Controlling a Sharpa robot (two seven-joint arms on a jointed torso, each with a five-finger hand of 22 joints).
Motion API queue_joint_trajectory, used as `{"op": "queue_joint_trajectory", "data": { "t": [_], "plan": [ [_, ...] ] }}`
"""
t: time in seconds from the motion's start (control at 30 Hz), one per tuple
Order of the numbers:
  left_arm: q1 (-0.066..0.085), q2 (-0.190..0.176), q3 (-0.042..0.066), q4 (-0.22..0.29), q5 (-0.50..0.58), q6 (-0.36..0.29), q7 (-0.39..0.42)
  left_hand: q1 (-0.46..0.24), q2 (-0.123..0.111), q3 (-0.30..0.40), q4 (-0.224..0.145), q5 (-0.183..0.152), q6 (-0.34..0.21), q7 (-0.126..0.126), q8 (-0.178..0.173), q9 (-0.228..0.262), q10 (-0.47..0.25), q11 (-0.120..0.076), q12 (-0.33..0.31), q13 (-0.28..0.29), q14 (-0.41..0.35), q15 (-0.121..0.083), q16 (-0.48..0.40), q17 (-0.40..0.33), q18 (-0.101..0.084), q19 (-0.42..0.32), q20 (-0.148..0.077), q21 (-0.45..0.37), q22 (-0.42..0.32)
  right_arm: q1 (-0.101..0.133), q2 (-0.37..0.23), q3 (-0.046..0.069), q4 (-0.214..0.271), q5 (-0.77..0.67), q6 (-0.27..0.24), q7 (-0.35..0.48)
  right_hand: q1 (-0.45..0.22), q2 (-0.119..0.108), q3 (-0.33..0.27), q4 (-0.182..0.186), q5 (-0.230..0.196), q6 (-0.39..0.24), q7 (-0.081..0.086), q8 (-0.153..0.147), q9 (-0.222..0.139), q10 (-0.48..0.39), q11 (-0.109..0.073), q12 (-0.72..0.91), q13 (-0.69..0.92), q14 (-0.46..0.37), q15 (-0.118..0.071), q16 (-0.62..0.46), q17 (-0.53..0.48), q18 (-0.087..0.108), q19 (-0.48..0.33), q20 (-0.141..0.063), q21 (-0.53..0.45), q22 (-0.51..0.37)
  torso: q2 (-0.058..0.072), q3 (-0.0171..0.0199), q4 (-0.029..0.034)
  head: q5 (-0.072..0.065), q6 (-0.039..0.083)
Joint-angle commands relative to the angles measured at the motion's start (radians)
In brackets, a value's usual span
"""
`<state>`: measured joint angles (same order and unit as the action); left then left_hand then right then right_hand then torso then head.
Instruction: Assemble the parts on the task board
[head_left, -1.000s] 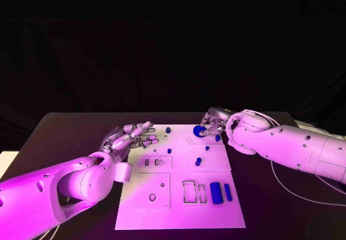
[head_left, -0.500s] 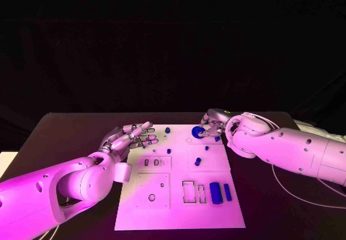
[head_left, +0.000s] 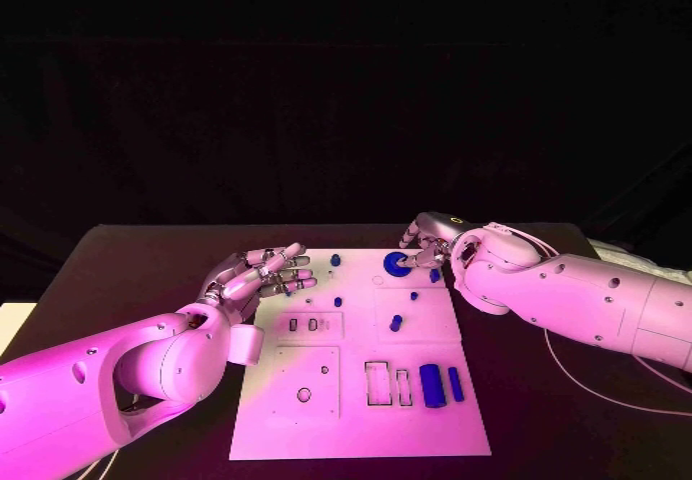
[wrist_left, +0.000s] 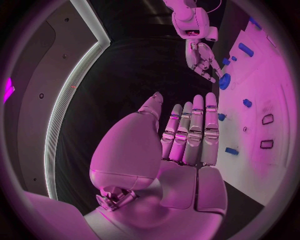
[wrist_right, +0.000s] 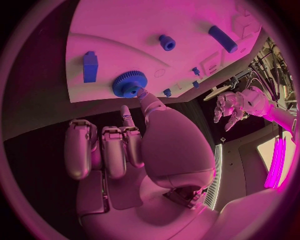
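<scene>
Black tabletop: right hand (head_left: 423, 247) presses a fingertip on the gear (head_left: 397, 263) at the board's (head_left: 361, 420) far edge to seat it; left hand (head_left: 263, 276) hovers open, holding nothing.

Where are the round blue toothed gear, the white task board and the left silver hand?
round blue toothed gear (wrist_right: 129, 83), right wrist view, its toothed rim.
white task board (head_left: 289, 425), head view, bare near corner.
left silver hand (wrist_left: 187, 135), left wrist view, its fingers.

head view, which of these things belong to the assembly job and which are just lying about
Job:
- white flat task board
- round blue toothed gear, touched by the right robot hand
- long blue cylinder
- thin blue bar
- small blue pegs, such as this one
- left robot hand, holding nothing

Lying about:
- thin white cable on the black table
</scene>
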<state>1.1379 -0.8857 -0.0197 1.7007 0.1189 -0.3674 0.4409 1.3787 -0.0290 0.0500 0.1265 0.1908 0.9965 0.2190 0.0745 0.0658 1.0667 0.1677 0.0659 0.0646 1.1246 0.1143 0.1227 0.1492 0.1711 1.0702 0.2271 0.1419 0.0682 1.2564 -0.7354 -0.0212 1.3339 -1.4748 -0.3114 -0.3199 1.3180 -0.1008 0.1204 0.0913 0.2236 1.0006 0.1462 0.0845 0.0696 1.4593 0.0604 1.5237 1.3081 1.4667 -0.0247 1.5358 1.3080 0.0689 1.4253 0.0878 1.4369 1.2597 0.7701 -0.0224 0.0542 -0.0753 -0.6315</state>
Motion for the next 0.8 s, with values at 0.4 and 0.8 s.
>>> {"op": "queue_joint_trajectory", "data": {
  "t": [0.4, 0.8],
  "plan": [
    [0.001, 0.006, 0.001, -0.006, 0.001, 0.017, -0.007, 0.002, 0.007, 0.000, -0.010, -0.007, -0.003, 0.004, -0.007, 0.000, -0.005, 0.002, -0.002, 0.002, 0.001, 0.006, -0.007, 0.003, 0.011, 0.006, -0.001, -0.007, -0.001, -0.003, 0.012, 0.000, -0.015, 0.015, 0.123, 0.012, -0.010, -0.018, -0.018, 0.006, -0.032, -0.022, 0.004, -0.015, -0.002, 0.071, 0.004, -0.018, 0.208, 0.088, 0.013, 0.007, 0.180, -0.007, 0.004, 0.004, 0.006, 0.002, 0.000, 0.0006, 0.0001, 0.001, -0.004],
    [0.001, 0.009, 0.001, -0.009, 0.001, 0.003, -0.022, 0.002, 0.008, 0.000, -0.011, -0.008, -0.003, 0.004, -0.007, 0.000, -0.005, 0.002, -0.002, 0.002, 0.001, 0.006, -0.007, 0.003, 0.011, 0.007, -0.001, -0.008, -0.001, -0.004, 0.022, 0.000, -0.027, 0.020, 0.098, 0.013, 0.005, 0.023, 0.003, 0.004, -0.021, 0.001, 0.002, -0.004, 0.002, 0.077, 0.002, -0.009, 0.217, 0.089, 0.012, 0.009, 0.185, -0.008, 0.006, 0.005, 0.010, 0.009, 0.000, 0.0002, 0.0007, 0.000, -0.006]
  ]
}}
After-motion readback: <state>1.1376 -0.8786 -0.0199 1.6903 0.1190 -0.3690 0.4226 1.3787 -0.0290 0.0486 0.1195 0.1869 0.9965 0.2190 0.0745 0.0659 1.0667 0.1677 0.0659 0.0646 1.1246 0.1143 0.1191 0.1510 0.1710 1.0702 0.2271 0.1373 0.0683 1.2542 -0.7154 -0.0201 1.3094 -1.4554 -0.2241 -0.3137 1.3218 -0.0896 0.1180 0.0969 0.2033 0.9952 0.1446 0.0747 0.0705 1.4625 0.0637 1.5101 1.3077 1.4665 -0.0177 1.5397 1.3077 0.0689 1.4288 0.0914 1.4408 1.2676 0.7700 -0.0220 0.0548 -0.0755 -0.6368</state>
